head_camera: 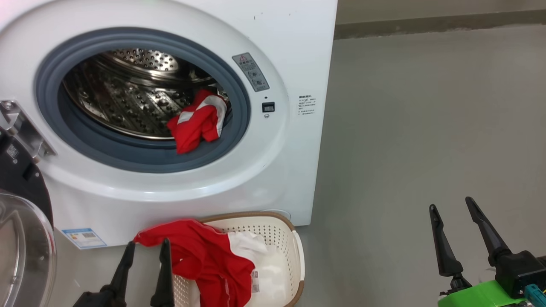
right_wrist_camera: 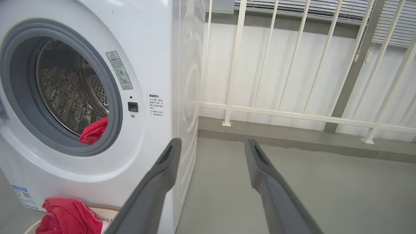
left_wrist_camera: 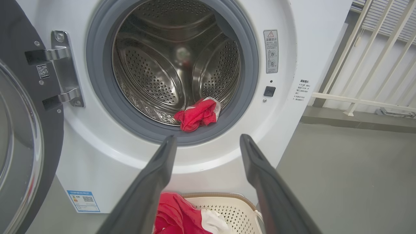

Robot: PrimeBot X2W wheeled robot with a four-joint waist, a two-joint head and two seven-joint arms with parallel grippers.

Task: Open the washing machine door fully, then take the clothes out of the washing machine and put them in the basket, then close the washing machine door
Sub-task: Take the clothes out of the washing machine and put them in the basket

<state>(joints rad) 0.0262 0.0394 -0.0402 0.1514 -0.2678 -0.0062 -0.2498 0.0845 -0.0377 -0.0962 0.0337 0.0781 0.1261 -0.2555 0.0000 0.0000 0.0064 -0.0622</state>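
While the door (head_camera: 21, 247) hangs open at the washer's (head_camera: 277, 42) left, red garment (head_camera: 198, 121) at its opening's lower edge, second garment (head_camera: 204, 256) draped over the basket (head_camera: 294, 238) at the washer's foot, left gripper (head_camera: 147, 244) spread wide, empty, just beside that garment, right gripper (head_camera: 451, 204) wide, empty, well right of the washer

The basket (head_camera: 279, 233) with clothes (head_camera: 204, 256) sits before the washing machine (head_camera: 273, 170); another garment (head_camera: 198, 121) lies in its drum (head_camera: 128, 98).

the washing machine door (head_camera: 21, 247) runs off the left and bottom edges of the head view. the basket (head_camera: 279, 236) loses its near end at the bottom edge, and the clothes (head_camera: 204, 256) hide much of its inside. print on the warning label (head_camera: 251, 71) and blue label (head_camera: 84, 238) is too small to read. in the right wrist view the rubber ring (right_wrist_camera: 115, 107) hides part of the garment in the drum (right_wrist_camera: 94, 131)
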